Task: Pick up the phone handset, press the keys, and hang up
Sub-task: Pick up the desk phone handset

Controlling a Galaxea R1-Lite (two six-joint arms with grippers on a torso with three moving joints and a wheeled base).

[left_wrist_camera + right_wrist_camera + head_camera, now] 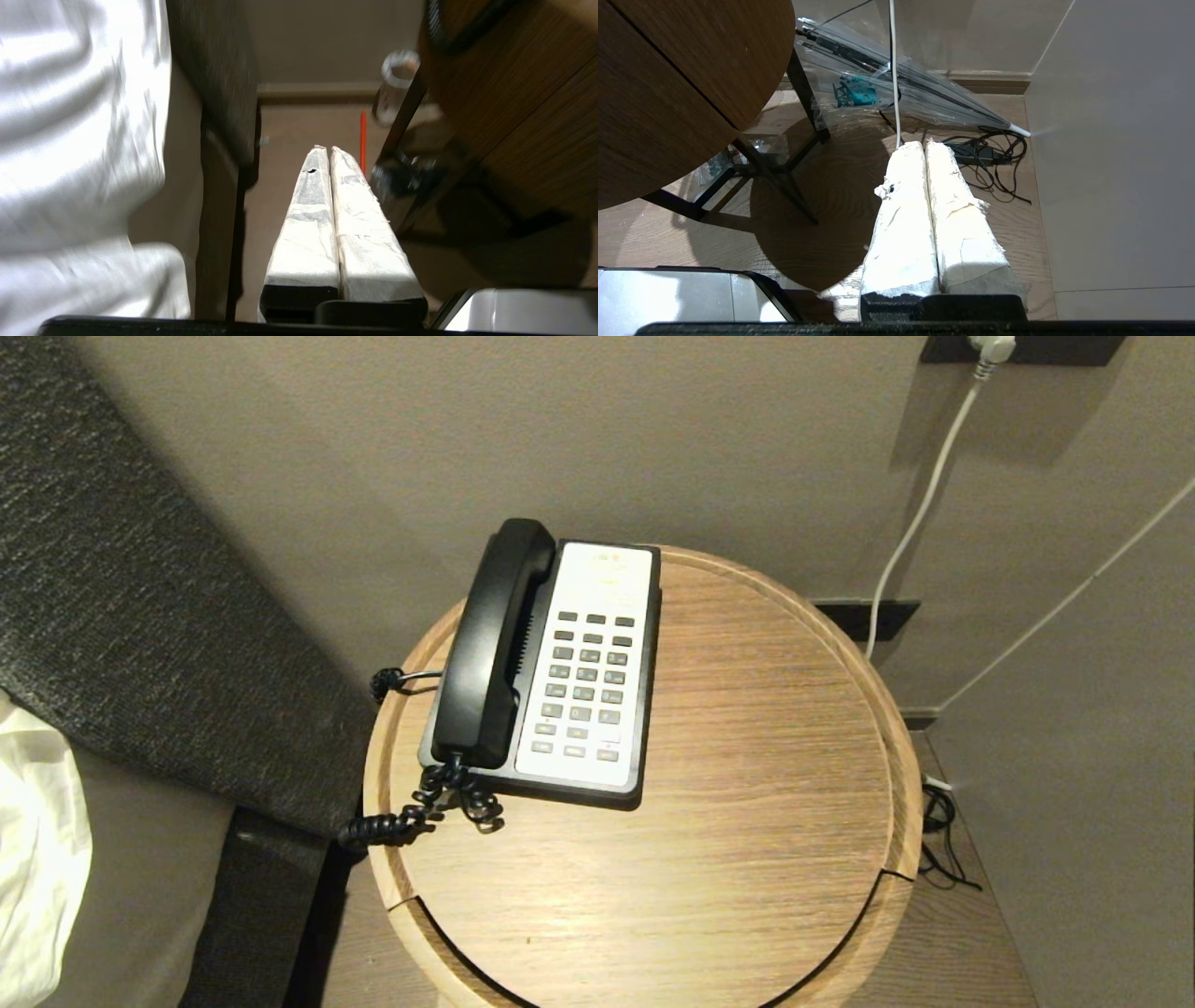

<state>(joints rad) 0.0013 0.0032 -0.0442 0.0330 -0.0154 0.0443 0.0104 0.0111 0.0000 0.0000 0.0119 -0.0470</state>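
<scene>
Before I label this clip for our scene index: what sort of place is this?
Probably a hotel bedroom: a corded phone sits on a round wooden bedside table, beside an upholstered headboard and white bedding.

Warm indoor light, left wrist blurred

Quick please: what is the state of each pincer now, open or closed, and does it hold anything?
Left pincer: closed, holding nothing, down beside the table.
Right pincer: closed, holding nothing, low over the floor.
</scene>
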